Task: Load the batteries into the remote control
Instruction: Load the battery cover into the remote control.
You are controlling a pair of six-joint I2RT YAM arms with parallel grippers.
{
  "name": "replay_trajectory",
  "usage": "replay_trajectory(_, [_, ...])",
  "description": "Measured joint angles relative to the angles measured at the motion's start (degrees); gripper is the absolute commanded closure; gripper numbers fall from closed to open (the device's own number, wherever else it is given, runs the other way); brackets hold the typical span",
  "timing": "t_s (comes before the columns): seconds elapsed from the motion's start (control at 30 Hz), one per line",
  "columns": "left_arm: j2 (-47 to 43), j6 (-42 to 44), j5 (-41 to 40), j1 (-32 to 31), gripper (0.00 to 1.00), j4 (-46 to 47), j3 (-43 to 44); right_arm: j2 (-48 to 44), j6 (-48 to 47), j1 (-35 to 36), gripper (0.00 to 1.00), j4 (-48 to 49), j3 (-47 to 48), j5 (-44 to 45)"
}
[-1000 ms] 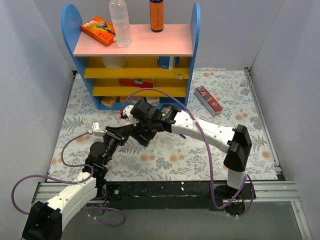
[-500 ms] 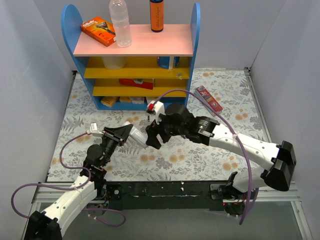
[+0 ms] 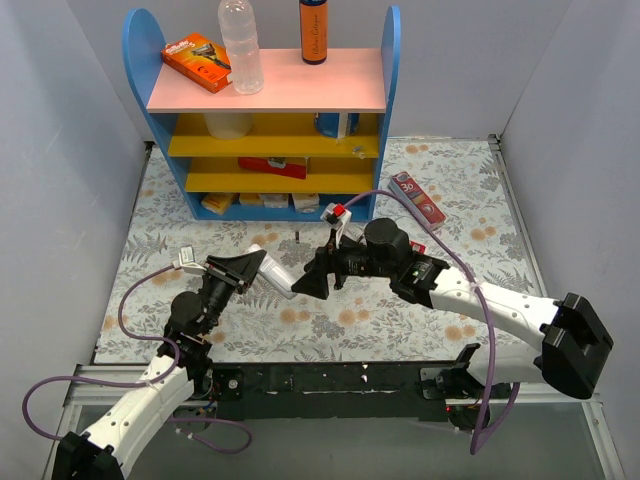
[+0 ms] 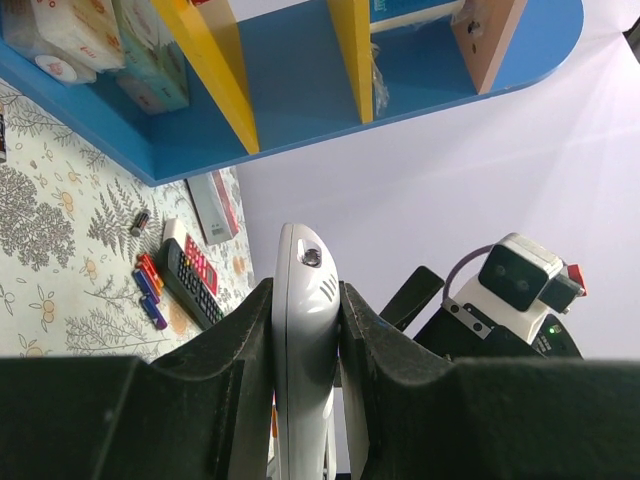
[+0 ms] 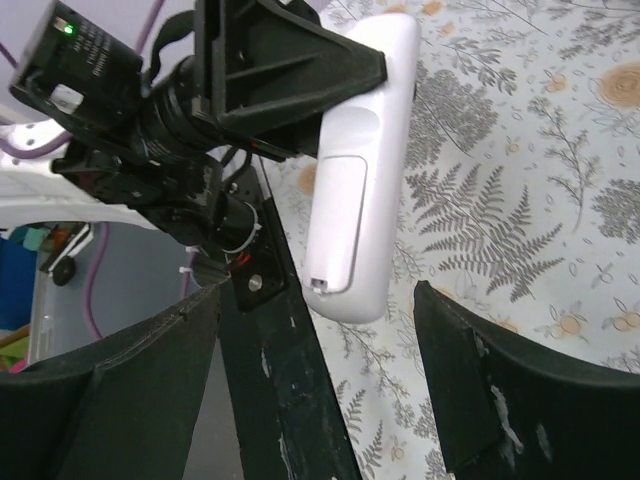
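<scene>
My left gripper (image 3: pixel 255 265) is shut on a white remote control (image 3: pixel 280 278) and holds it above the floral mat. In the left wrist view the remote control (image 4: pixel 305 330) stands edge-on between the gripper's (image 4: pixel 305 290) two pads. In the right wrist view the remote control (image 5: pixel 360 170) shows its back, with the battery cover in place. My right gripper (image 5: pixel 310 390) is open around the remote's free end, touching nothing. The right gripper (image 3: pixel 305 283) points left in the top view. The batteries (image 4: pixel 150 285), red and dark blue, lie on the mat; the right arm hides them in the top view.
A black remote with grey buttons (image 4: pixel 195 275) lies beside the batteries. A long red-and-white box (image 3: pixel 416 200) rests on the mat at the back right. The blue and yellow shelf (image 3: pixel 265 90) stands at the back, carrying a bottle and boxes.
My right arm has swung back to the right and its gripper has opened, now around the remote's end. The left arm still holds the remote in nearly the same place.
</scene>
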Motion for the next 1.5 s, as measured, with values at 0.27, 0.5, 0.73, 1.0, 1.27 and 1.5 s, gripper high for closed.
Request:
replay_trajectory(0.27, [-0.61, 0.0, 1.25, 0.0, 1.0, 0.11, 0.0, 2.62, 4.72, -0.04, 0.21, 8.48, -1.92, -4.02])
replay_trajectory(0.5, [-0.63, 0.0, 1.97, 0.0, 1.0, 0.55, 0.0, 5.62, 7.34, -0.07, 0.33, 11.93, -2.91, -6.34])
replay_trajectory(0.73, [-0.66, -0.02, 2.8, 0.0, 1.0, 2.36, 0.0, 7.82, 10.14, -0.98, 0.54, 16.79, -4.04, -8.7])
replay_trajectory(1.0, [-0.66, 0.46, 3.89, 0.0, 1.0, 4.02, -0.2, 9.84, 14.78, -1.51, 0.85, 22.82, -6.14, -11.47])
replay_trajectory(1.27, [0.04, 1.01, 5.16, 0.0, 1.0, 8.35, -0.31, 9.86, 17.14, -2.03, 0.75, 27.26, -7.02, -13.35])
replay_trajectory(1.5, [2.36, 0.59, 7.28, 0.0, 1.0, 12.2, -0.31, 9.79, 16.59, -2.23, 0.31, 27.26, -7.02, -14.91])
